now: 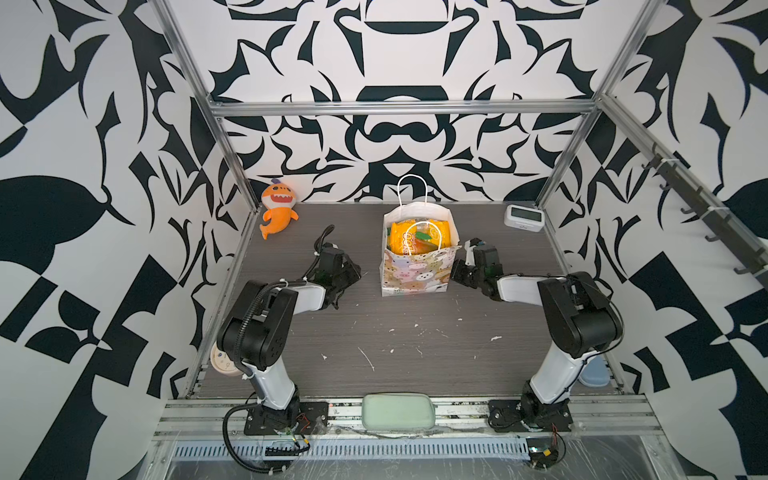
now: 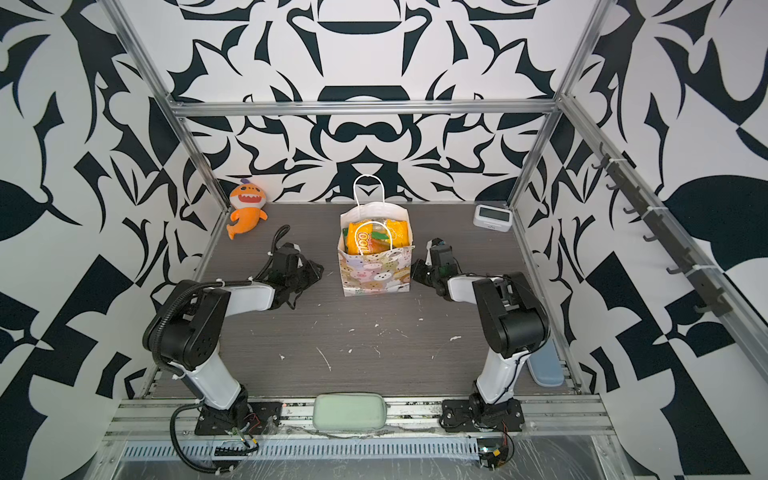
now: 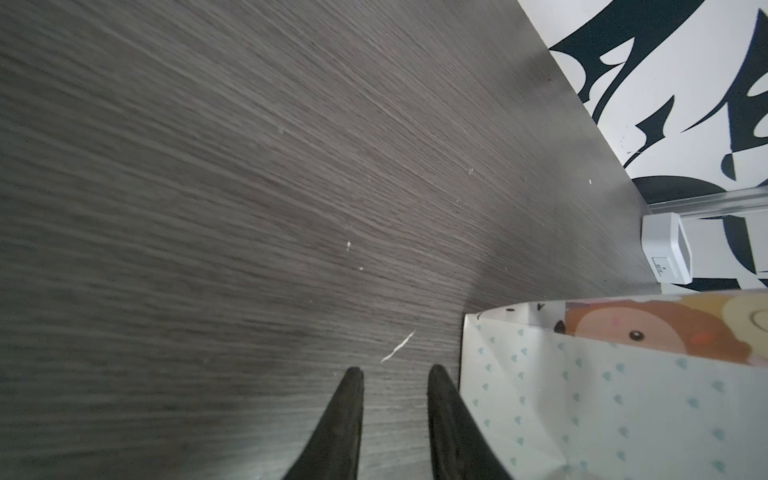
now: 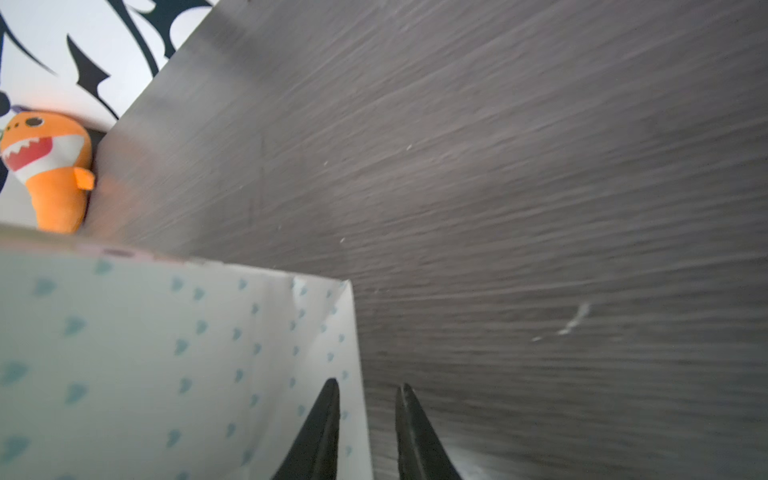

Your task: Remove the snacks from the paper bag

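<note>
The paper bag stands upright at the table's middle back, mouth open, with one cord handle raised. Yellow-orange and green snacks fill its top. My left gripper hangs low to the bag's left, open, with only bare table between its fingers; the bag's dotted side is close beside one finger. My right gripper sits low at the bag's right side, open and holding nothing. One of its fingers overlaps the dotted side near the bag's corner edge.
An orange plush shark leans in the back left corner. A small white clock stands at the back right. A green pouch lies on the front rail, a blue case at the front right, and a round disc at the front left.
</note>
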`<action>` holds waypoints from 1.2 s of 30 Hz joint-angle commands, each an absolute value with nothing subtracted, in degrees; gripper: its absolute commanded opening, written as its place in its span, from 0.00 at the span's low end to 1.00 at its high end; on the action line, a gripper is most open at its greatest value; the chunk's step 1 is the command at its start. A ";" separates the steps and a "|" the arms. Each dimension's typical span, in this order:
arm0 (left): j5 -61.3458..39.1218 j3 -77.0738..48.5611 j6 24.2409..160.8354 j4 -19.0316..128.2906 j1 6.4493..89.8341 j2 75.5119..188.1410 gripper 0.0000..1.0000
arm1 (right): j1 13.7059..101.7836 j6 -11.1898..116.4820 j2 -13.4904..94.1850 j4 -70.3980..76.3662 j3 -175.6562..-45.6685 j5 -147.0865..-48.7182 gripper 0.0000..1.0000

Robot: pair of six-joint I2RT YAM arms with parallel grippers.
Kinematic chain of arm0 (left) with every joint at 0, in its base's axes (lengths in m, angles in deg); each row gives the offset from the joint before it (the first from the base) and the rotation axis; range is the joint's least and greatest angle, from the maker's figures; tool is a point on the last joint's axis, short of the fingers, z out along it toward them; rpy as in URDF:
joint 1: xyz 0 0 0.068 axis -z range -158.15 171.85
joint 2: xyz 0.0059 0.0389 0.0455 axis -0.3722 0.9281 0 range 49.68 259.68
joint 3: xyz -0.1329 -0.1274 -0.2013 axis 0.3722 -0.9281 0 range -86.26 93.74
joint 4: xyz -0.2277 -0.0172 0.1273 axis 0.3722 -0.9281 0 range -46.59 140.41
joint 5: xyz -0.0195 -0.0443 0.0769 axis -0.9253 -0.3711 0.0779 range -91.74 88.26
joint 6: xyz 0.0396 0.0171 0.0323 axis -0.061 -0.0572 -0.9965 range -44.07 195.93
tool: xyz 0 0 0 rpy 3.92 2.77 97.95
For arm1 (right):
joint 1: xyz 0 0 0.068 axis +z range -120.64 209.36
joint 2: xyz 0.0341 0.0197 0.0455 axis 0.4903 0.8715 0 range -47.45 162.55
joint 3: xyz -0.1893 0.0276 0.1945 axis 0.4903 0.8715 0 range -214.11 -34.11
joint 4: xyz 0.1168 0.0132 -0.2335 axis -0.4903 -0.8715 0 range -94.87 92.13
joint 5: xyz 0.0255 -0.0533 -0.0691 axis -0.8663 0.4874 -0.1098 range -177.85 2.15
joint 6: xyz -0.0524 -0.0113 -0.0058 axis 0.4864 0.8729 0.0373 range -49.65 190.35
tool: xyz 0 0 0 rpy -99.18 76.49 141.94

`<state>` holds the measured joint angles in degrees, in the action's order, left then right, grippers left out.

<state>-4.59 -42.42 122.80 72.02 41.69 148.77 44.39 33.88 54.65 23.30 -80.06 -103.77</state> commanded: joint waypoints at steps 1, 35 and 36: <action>-3.19 -43.42 123.04 71.60 41.79 149.48 0.30 | 46.17 29.85 54.91 30.02 -77.94 -105.28 0.28; -8.80 -30.90 112.47 68.73 42.09 155.32 0.27 | 52.22 44.01 39.70 3.88 -88.36 -79.38 0.27; -8.89 -30.32 112.24 69.01 42.11 155.94 0.27 | 52.05 46.14 37.55 1.66 -89.34 -76.35 0.27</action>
